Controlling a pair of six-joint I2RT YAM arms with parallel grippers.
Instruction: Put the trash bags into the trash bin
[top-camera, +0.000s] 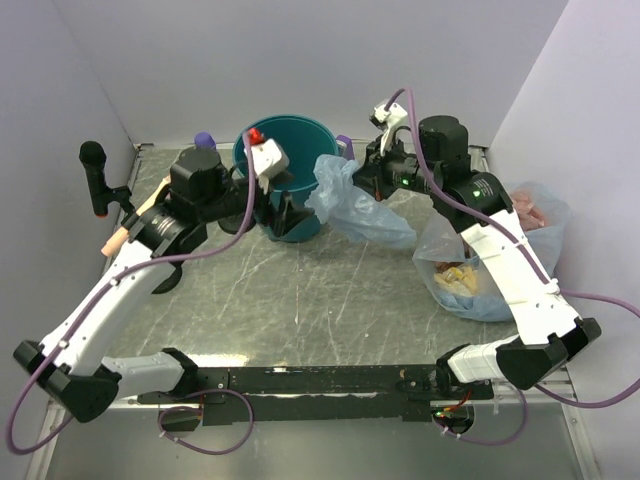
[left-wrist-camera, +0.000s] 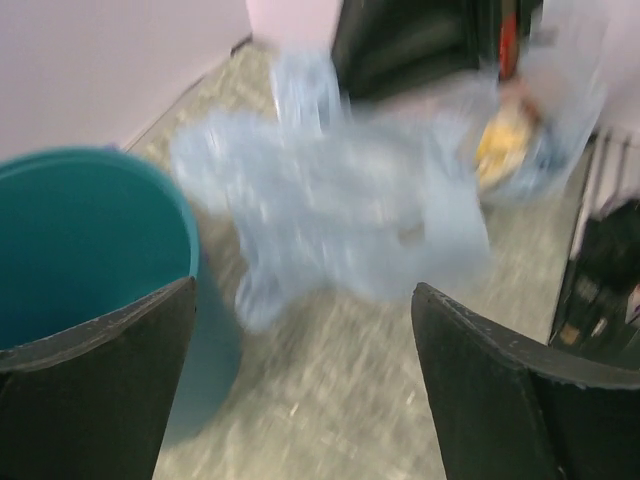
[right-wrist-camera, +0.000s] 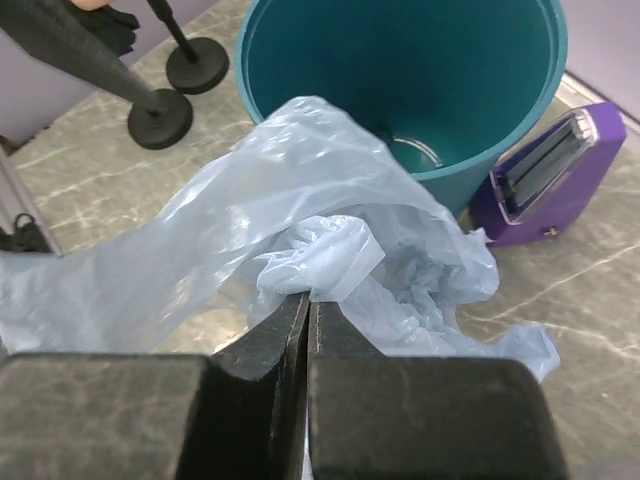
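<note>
The right tool (right-wrist-camera: 305, 312) is pinched shut on a bunched fold of the trash bag (right-wrist-camera: 300, 200), which billows limp just ahead of its tips with the trash bin (right-wrist-camera: 400, 60) right beyond (light, soft, slippery film, I judge: better gripped by a gathered wad than a single layer), while the left tool (left-wrist-camera: 305, 290) gapes wide and empty.

Overhead view looks down; both close wrist views share bag (right-wrist-camera: 250, 220) and bin (right-wrist-camera: 400, 60)

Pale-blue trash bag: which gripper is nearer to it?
Right. The right gripper is shut on a crumpled edge of the trash bag. The left gripper stands open by the near wall of the trash bin, the bag ahead of its jaws, not held.
</note>
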